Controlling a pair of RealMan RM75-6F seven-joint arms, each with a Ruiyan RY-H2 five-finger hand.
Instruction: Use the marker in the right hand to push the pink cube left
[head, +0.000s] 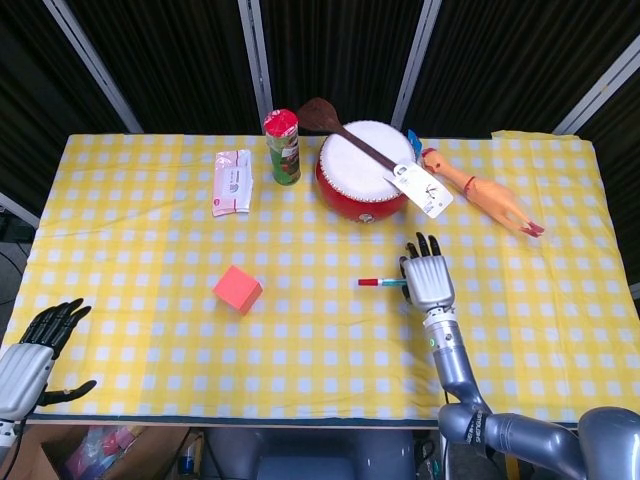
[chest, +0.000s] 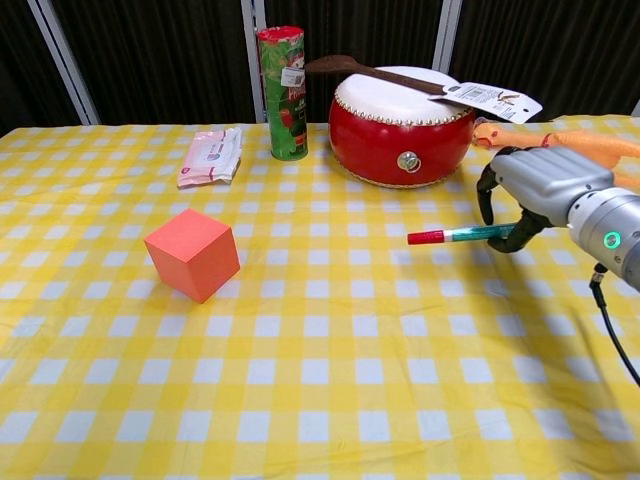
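Yellow checked tablecloth (head: 150, 240) bears pink cube (head: 237, 290), well apart from right hand (head: 428, 282) gripping marker (chest: 462, 235)

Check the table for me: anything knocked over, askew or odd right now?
Nothing is spilled or toppled. The pink cube sits turned at an angle to the cloth's checks. The right hand holds the marker level, well clear of the cube. The can stands upright beside the drum.
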